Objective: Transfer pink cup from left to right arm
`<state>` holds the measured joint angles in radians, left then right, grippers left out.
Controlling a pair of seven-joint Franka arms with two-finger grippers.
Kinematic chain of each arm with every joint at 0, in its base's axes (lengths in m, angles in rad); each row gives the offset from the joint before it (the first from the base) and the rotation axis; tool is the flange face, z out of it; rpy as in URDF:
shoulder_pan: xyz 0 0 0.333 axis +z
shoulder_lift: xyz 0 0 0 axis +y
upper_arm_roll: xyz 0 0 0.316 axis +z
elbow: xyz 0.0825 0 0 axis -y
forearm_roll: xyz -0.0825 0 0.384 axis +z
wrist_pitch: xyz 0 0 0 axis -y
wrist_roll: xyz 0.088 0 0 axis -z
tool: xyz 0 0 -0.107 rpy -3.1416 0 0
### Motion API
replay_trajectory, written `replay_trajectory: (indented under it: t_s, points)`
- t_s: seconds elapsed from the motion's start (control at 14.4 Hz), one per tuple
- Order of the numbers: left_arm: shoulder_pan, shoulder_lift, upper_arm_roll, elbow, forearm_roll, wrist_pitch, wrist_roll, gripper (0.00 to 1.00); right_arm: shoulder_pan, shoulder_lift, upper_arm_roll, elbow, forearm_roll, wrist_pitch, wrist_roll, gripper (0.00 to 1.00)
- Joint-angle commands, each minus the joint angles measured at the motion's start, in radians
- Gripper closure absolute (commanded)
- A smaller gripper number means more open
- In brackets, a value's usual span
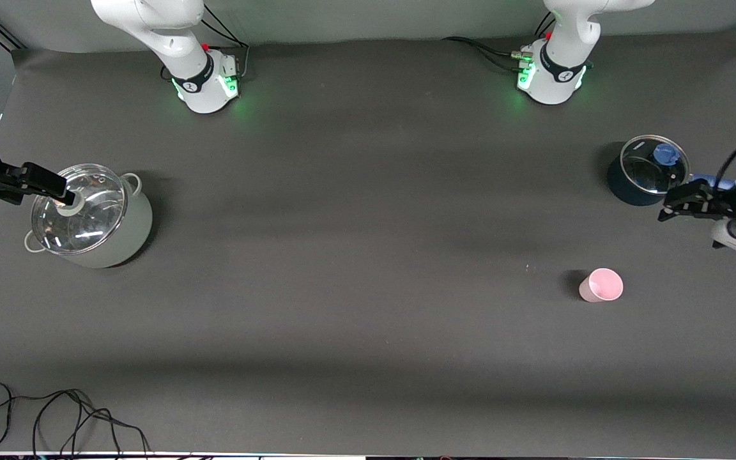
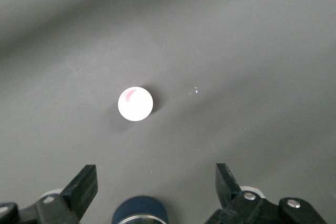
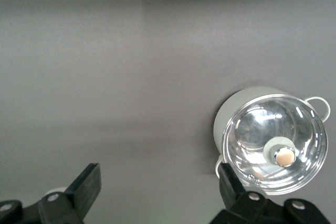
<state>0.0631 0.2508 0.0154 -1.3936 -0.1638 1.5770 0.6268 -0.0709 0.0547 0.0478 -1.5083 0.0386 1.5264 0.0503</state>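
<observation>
Left claw (image 1: 668,209), fingers spread wide and empty, hangs over the blue saucepan's (image 1: 627,185) edge at the left arm's end of the bench (image 1: 368,211). Right claw (image 1: 64,195), equally wide and empty, hangs over the glass lid (image 1: 77,207) of the pale stockpot (image 1: 131,236) at the right arm's end. Pink cup (image 1: 600,285): smooth tapered plastic tumbler, upright, long axis vertical, mouth upward, standing alone on the matte dark bench, nearer the front camera than the saucepan.

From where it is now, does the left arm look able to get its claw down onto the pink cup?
Probably yes. The left claw hangs open beside the dark blue pot, and the pink cup stands upright on bare mat with nothing between them.
</observation>
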Motion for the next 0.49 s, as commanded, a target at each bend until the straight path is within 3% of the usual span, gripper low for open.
replay_trajectory:
  t_s: [0.0,0.42]
  points:
    - [0.085,0.064,-0.005,0.059,-0.104,-0.015,0.190,0.00,-0.003,0.005,0.000,0.016,0.015,-0.019,0.005,0.00]
    - [0.270,0.175,-0.005,0.050,-0.348,-0.018,0.612,0.00,-0.001,0.005,0.000,0.016,0.015,-0.019,0.005,0.00]
